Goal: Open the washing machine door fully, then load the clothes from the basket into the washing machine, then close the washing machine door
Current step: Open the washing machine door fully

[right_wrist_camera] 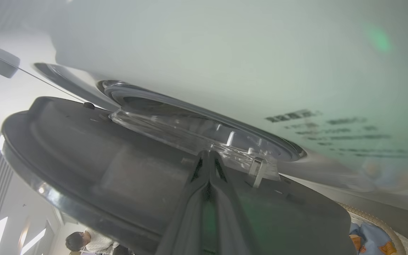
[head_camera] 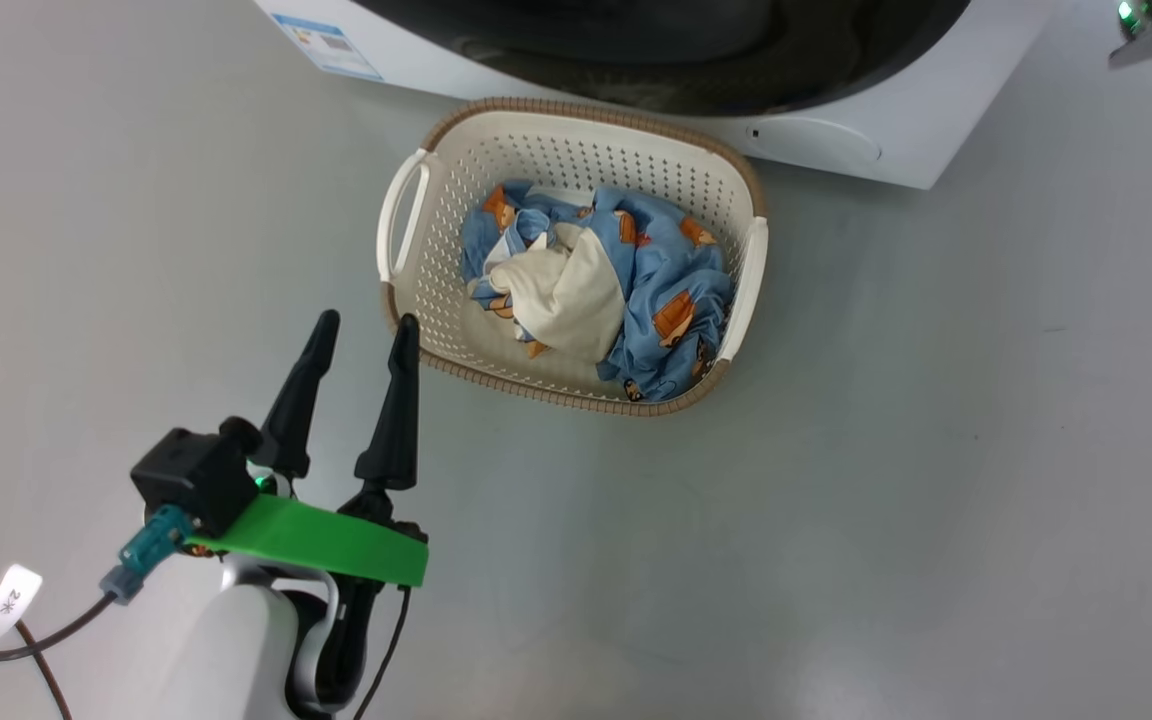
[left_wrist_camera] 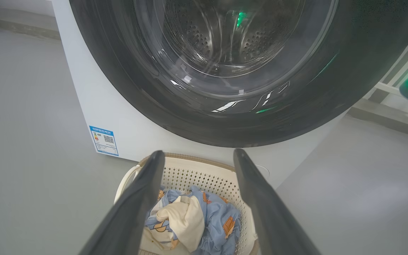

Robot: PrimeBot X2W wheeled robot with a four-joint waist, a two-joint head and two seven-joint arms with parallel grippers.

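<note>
Right gripper point(right_wrist_camera: 208, 157), pinched shut, is poking tips against the washing machine door point(right_wrist_camera: 83, 152) inner face. Left gripper point(head_camera: 366, 322) is hovering spread, clothes point(head_camera: 636, 280) lying ahead of it.

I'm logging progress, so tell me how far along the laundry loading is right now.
Done: nothing fully. In hand: the washing machine door stands ajar, the shut right gripper tucked between it and the washing machine. Remaining: swing the door fully open, move the clothes, all lying in the basket near the open, empty left gripper, into the drum, then close the door.
</note>
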